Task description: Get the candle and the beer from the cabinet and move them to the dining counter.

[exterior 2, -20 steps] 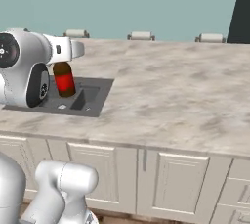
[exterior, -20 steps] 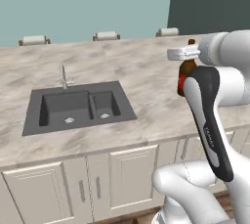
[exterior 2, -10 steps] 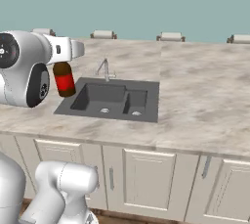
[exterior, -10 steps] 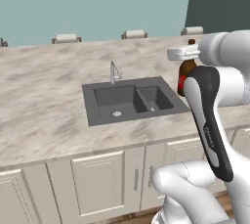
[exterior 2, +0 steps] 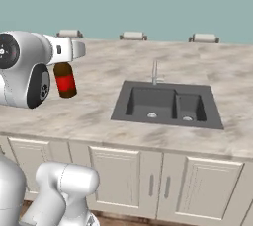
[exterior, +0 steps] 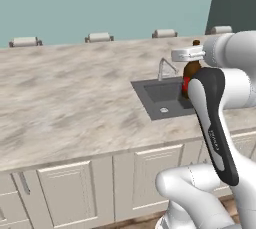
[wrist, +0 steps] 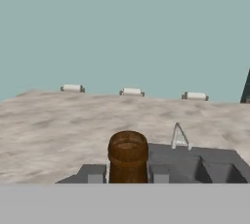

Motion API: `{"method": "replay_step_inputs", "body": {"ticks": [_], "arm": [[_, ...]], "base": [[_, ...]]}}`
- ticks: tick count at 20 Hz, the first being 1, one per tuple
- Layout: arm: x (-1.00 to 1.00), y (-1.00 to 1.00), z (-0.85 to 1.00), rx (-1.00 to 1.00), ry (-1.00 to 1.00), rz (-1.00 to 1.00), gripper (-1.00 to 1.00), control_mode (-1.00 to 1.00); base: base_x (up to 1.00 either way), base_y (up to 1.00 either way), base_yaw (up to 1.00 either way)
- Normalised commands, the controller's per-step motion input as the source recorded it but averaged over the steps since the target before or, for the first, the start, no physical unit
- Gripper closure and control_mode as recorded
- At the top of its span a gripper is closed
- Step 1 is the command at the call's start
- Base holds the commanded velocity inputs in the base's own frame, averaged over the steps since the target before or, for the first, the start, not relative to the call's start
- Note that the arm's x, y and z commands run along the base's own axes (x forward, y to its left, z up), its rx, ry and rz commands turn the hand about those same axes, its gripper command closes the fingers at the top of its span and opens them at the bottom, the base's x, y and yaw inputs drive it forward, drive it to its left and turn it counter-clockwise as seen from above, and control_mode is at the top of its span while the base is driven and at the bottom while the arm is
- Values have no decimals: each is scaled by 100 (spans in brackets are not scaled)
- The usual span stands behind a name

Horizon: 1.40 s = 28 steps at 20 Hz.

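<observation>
We saw the tool [wrist: 125, 175] closed on the beer [exterior 2: 65, 79], its two dark fingertips [wrist: 93, 174] flanking the bottle's neck in the hand view. The bottle hung upright in the air, held near its top, with the red label facing the right base camera. It was above the surface [exterior: 65, 103], clear of the stone and not touching it, just to the side of the sink [exterior 2: 165, 104]. In the left base view the beer [exterior: 190, 75] stood partly behind the arm's dark-striped link, in front of the sink [exterior: 162, 98] and near the faucet [exterior: 165, 67]. The faucet [exterior 2: 154, 71] rose at the back rim of the basin. Stool backs [exterior 2: 132, 36] lined the far edge of the surface, with the teal wall behind them.
</observation>
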Motion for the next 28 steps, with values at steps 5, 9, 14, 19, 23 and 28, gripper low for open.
{"method": "replay_step_inputs", "body": {"ticks": [5, 9, 14, 19, 23, 28], "arm": [[0, 0, 0, 0, 0, 0, 100, 100], [0, 0, 0, 0, 0, 0, 100, 100], [0, 0, 0, 0, 0, 0, 100, 100], [0, 0, 0, 0, 0, 0, 100, 100], [0, 0, 0, 0, 0, 0, 100, 100], [0, 0, 0, 0, 0, 0, 100, 100]], "base": [[0, 100, 0], [14, 100, 0], [19, 100, 0], [9, 100, 0], [9, 100, 0], [15, 100, 0]]}}
